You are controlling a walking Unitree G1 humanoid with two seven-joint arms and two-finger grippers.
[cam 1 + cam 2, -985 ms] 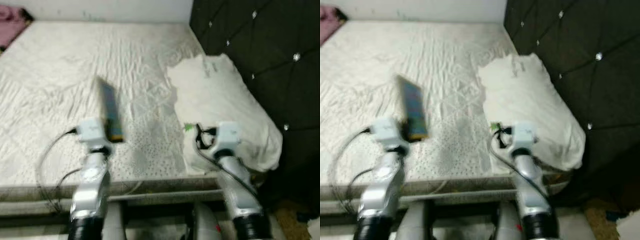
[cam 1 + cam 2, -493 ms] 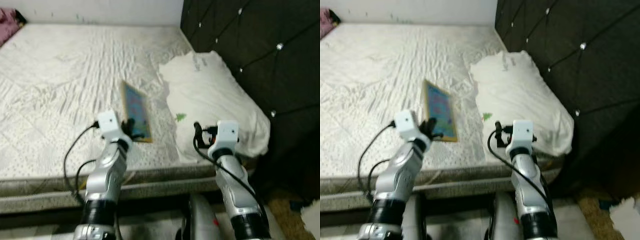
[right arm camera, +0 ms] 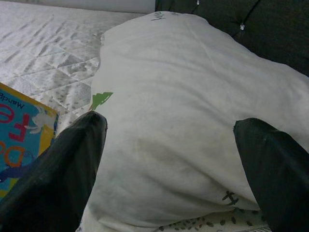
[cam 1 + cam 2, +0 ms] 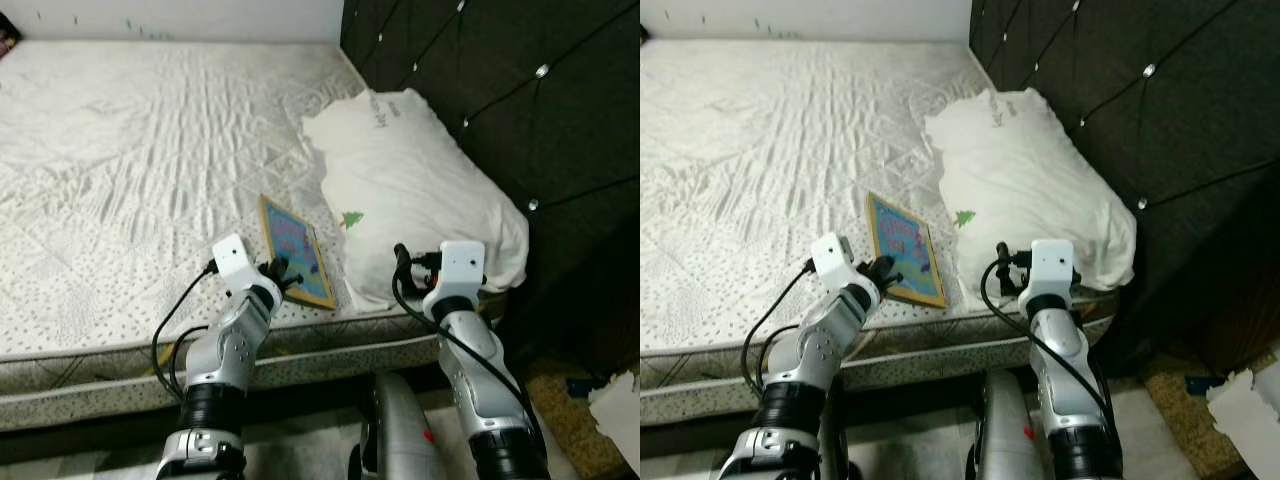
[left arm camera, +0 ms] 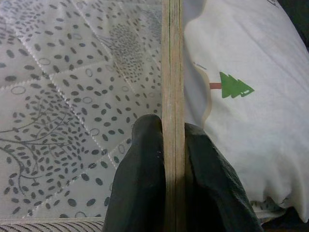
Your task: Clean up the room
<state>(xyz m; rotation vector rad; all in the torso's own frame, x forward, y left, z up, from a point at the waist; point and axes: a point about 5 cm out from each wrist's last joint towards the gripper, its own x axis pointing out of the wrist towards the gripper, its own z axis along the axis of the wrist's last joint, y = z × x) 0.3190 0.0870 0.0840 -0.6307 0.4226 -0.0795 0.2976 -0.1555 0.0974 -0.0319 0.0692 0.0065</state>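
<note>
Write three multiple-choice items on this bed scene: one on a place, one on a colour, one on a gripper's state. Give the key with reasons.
1. Where is the book?
A. on the floor
B. above the mattress beside the pillow
C. on top of the pillow

2. What colour is the tree printed on the pillow?
A. green
B. red
C. blue

3. How is the right gripper?
A. shut on the book
B. shut on the pillow
C. open

Key: B, the book is held up beside the pillow, pinched by the left gripper; A, the tree is green; C, its fingers stand wide apart before the pillow.
</note>
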